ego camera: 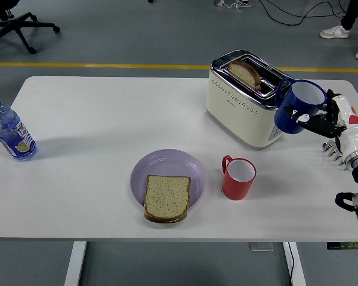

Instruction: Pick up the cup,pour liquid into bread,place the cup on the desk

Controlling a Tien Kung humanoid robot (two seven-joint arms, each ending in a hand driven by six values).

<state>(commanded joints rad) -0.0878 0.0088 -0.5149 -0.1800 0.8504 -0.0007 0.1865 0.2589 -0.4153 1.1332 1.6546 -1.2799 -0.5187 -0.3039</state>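
The right hand (322, 122) has its fingers (310, 119) wrapped around the blue cup (298, 106), holding it in the air just right of the toaster (244, 104), nearly upright with a slight tilt. The bread (166, 198) on the purple plate (167, 170) lies well to the left of the fingers and nearer the front edge of the surface (95, 119), with the red cup (237, 177) in between. The blue cup looks rigid and glazed, probably smooth and a bit slippery, so a firm wrap round its body seems wise; any liquid inside would shift its weight. No left hand is visible.
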